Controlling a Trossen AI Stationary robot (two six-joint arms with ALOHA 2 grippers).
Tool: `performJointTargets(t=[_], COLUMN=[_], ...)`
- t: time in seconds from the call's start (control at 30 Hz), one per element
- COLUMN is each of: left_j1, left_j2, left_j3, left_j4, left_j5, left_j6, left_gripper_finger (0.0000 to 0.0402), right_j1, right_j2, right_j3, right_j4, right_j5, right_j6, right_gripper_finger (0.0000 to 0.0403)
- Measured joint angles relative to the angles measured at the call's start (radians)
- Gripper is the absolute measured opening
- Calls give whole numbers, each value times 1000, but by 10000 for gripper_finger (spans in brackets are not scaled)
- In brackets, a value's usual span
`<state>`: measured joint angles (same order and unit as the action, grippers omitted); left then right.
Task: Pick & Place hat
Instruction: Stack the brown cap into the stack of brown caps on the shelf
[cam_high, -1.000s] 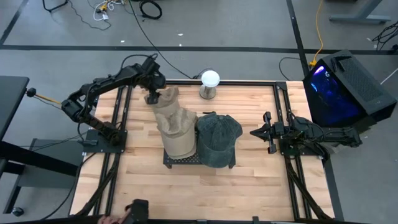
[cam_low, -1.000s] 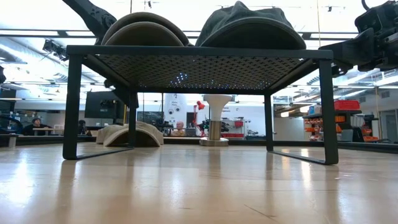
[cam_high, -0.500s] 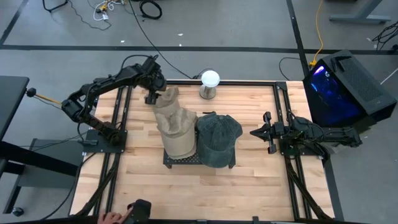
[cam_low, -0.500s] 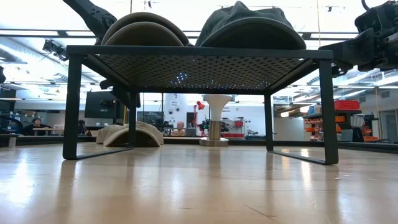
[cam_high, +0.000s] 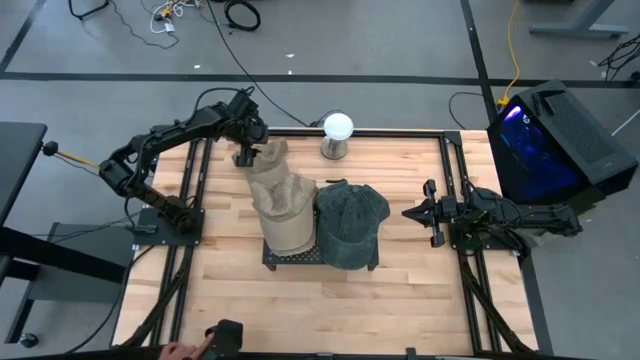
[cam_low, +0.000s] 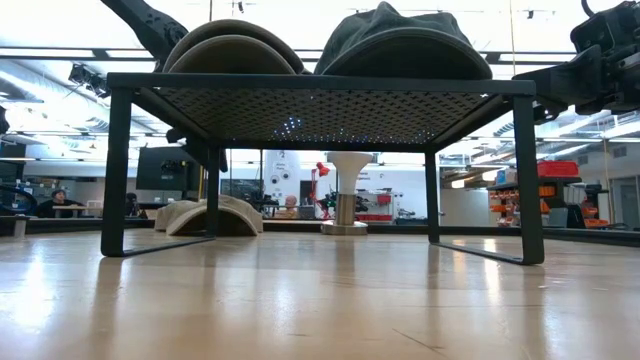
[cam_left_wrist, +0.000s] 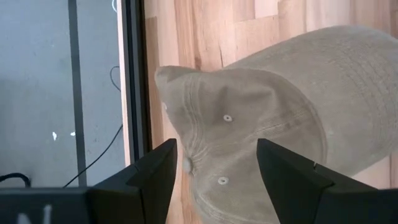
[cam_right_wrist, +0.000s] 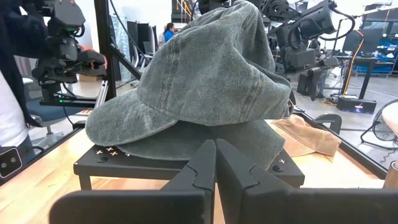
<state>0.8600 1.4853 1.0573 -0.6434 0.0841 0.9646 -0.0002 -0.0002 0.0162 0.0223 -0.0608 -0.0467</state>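
Note:
A tan hat (cam_high: 270, 156) (cam_left_wrist: 249, 124) lies by its brim and rim on the wooden table at the far left, beside the black rack (cam_high: 275, 256). My left gripper (cam_high: 243, 157) (cam_left_wrist: 217, 146) hangs open just above it, pointing steeply down, one finger on either side of the hat's crown; the left wrist view shows a gap between them. More tan hats (cam_high: 285, 210) and dark grey-green hats (cam_high: 350, 222) (cam_right_wrist: 205, 68) are stacked on the rack. My right gripper (cam_high: 424, 212) (cam_right_wrist: 216, 149) waits shut at the table's right side, pointing level at the rack.
A stand with a white round top (cam_high: 338, 135) rises at the table's far edge, right of the tan hat. The rack's legs (cam_low: 115, 170) leave room under it. A person's hand (cam_high: 180, 350) shows at the near edge. A glowing computer case (cam_high: 545, 140) sits far right.
My left gripper has rolled slightly about its own pointing line while staying above the tan hat. Its fingers stay open. The hats have not moved.

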Motion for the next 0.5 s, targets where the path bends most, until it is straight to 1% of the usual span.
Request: performJointTargets(t=[0.1,0.27,0.5], left_j1=[0,-1,-7], left_j2=[2,31,58], left_j3=[0,-2,-2], left_j4=[0,-6,-16], left_j5=[10,73,79], left_j6=[0,-4,-8], left_gripper_finger=[227,227,227], right_j1=[0,0,0], right_j2=[0,0,0], right_j3=[0,0,0], right_j4=[0,0,0], right_j5=[0,0,0], right_j6=[0,0,0], right_gripper_finger=[15,15,15])
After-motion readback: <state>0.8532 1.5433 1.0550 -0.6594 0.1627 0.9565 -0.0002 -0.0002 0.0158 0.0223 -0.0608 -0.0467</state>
